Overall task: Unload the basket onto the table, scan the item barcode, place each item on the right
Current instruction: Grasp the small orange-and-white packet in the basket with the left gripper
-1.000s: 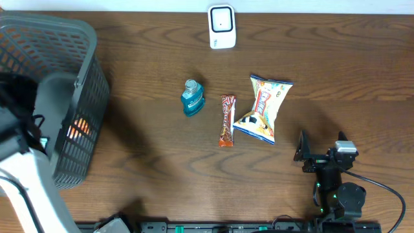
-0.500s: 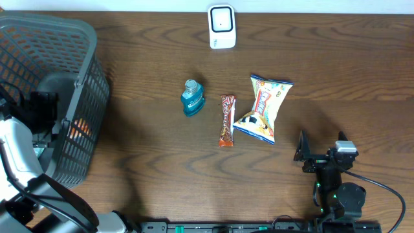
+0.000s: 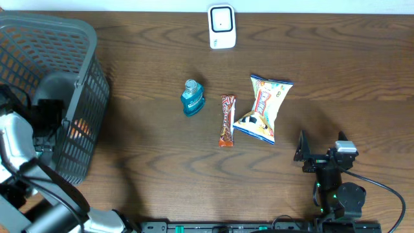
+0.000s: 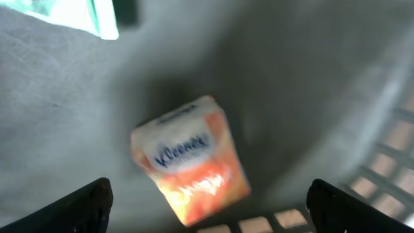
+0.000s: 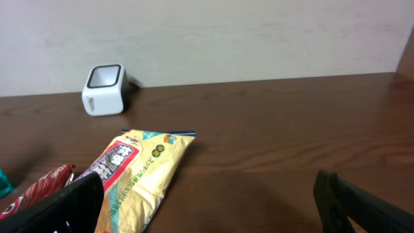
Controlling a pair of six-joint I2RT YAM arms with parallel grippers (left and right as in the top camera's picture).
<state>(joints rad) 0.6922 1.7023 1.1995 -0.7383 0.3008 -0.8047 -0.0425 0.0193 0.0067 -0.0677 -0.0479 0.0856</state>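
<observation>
Diagonally, tissue pack (image 4: 191, 158) in basket (image 4: 310, 77), long axis slanting, orange end lower right.

L wrist dim, tissue pack (image 4: 189, 169) blurred | overhead even, sharp

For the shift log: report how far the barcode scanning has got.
Done, probably: one tissue pack lies in the basket, below the open left gripper. In hand: nothing; the right gripper is open too, parked. Left: bottle, candy bar and chip bag lie on the table before the scanner, seemingly unscanned.
</observation>
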